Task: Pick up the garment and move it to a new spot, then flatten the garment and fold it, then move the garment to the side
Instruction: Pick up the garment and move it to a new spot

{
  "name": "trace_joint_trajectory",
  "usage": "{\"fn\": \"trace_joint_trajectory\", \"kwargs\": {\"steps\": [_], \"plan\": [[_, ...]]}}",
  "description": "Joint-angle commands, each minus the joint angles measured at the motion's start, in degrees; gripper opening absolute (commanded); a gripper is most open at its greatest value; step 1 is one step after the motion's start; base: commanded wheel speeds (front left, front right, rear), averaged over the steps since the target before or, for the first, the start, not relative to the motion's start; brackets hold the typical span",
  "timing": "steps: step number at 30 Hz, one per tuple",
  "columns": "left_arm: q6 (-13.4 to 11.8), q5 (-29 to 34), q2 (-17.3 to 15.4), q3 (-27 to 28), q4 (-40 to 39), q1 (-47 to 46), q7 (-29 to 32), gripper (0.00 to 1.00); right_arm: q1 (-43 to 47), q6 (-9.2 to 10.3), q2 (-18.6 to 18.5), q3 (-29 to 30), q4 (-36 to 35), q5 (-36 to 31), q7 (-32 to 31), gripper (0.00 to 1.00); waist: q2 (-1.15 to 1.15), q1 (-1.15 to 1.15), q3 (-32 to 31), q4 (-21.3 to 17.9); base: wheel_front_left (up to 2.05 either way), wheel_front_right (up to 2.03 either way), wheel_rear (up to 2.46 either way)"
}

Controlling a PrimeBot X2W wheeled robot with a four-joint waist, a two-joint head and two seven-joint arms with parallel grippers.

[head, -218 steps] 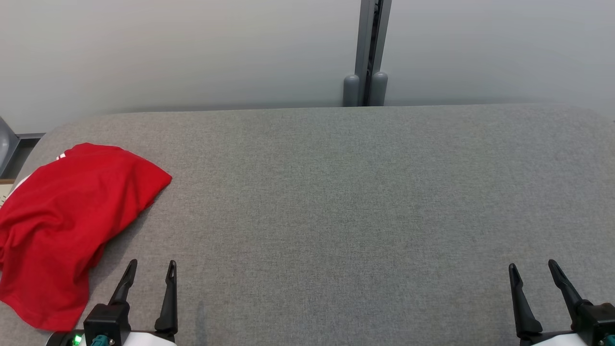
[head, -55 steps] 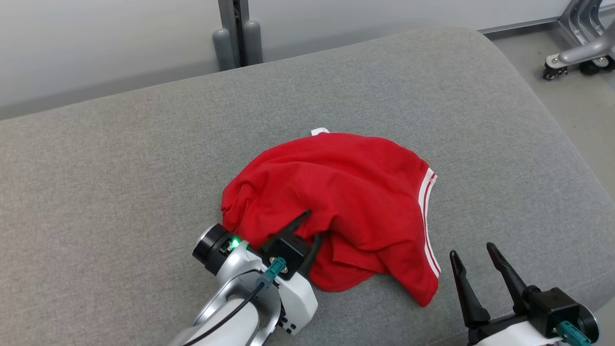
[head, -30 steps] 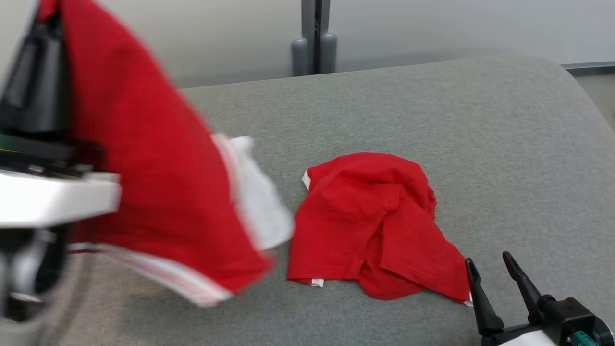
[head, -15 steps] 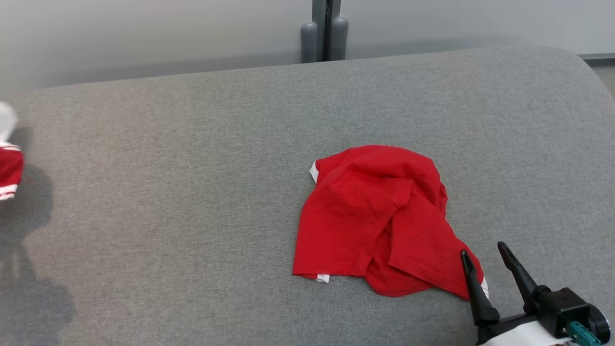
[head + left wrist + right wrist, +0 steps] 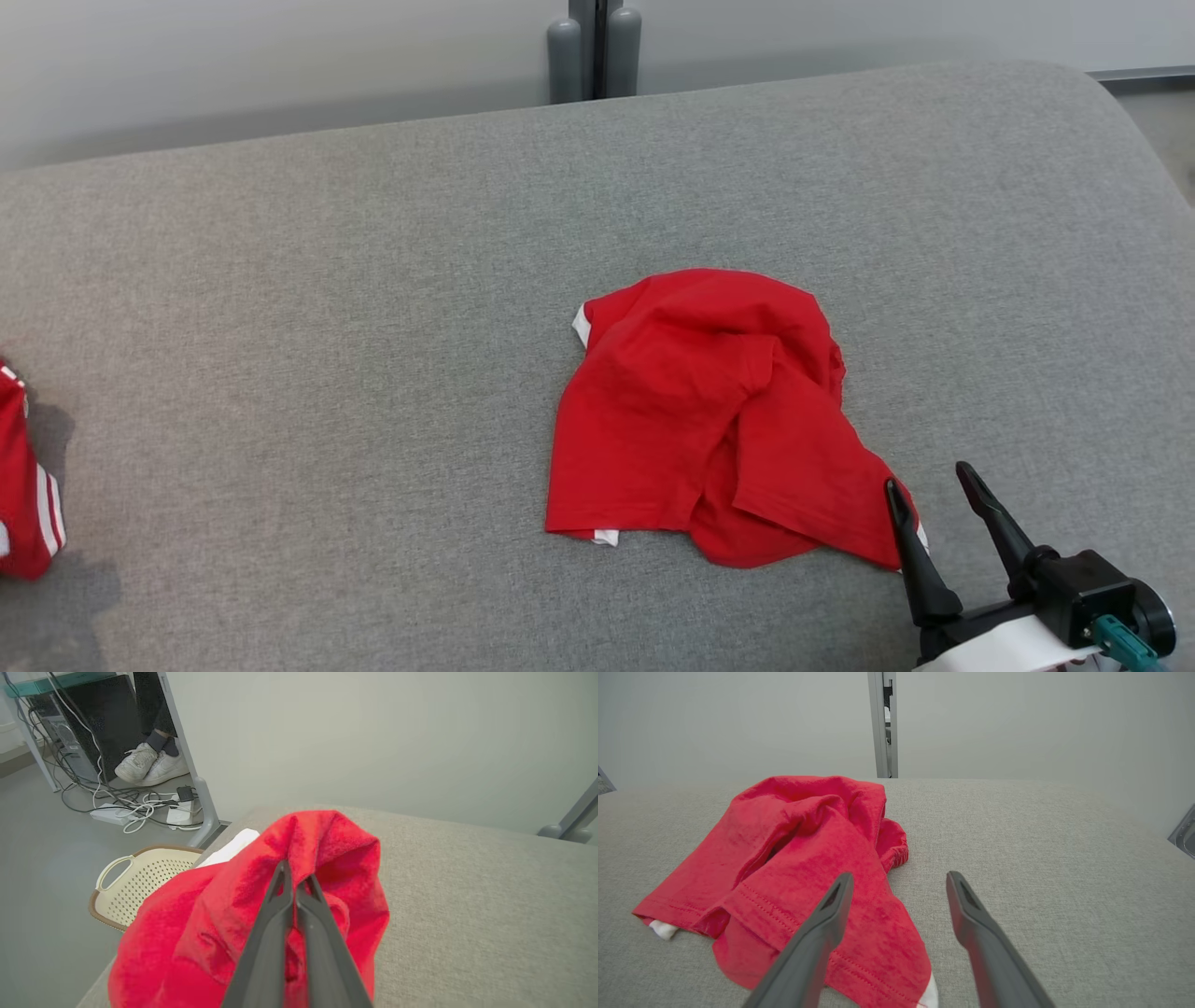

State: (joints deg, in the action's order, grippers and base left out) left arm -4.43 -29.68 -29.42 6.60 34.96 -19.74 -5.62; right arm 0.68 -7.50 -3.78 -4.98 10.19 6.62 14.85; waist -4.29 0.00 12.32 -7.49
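One red garment between left fingers

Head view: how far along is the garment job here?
Done: the move to a new spot. A crumpled red garment lies on the grey cushion, near its middle, neither flattened nor folded. In hand: the left gripper is shut on a second red garment at the cushion's left edge; the right gripper stands open by the crumpled one's near corner. Left: flattening, folding, moving aside.
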Motion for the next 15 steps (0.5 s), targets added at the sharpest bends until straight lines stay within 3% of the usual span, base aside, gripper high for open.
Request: {"fn": "trace_joint_trajectory", "kwargs": {"steps": [1, 7, 12, 15], "plan": [[0.2, 0.0, 0.7, 0.0, 2.4, 0.6, -2.1, 1.0, 0.0, 0.01, -0.4, -0.1, 0.1, -0.2, 0.3, 1.0, 0.0, 0.0, -0.2, -0.3, 0.0, 0.0, 0.0], [0.6, 2.8, 2.7, -1.4, 2.2, 1.2, -8.7, 1.0, 1.4, 0.01, -1.0, 0.9, -0.2, -0.3, 0.3, 1.0, 0.0, 0.0, -1.8, 0.4, 0.0, 0.0, 0.0], [1.3, 6.8, 6.9, -4.7, -9.6, 5.9, -9.6, 1.0, 2.8, 0.01, -1.5, 2.8, -1.7, -1.0, 0.3, 1.0, 0.0, 0.0, -4.3, 2.7, 0.0, 0.0, 0.0], [0.8, 8.5, 11.6, -7.0, -18.5, 10.7, -9.6, 1.0, 3.3, 0.01, -2.0, 3.6, -2.8, -1.3, 0.3, 1.0, 0.0, 0.0, -6.0, 3.7, 0.0, 0.0, 0.0]]}}
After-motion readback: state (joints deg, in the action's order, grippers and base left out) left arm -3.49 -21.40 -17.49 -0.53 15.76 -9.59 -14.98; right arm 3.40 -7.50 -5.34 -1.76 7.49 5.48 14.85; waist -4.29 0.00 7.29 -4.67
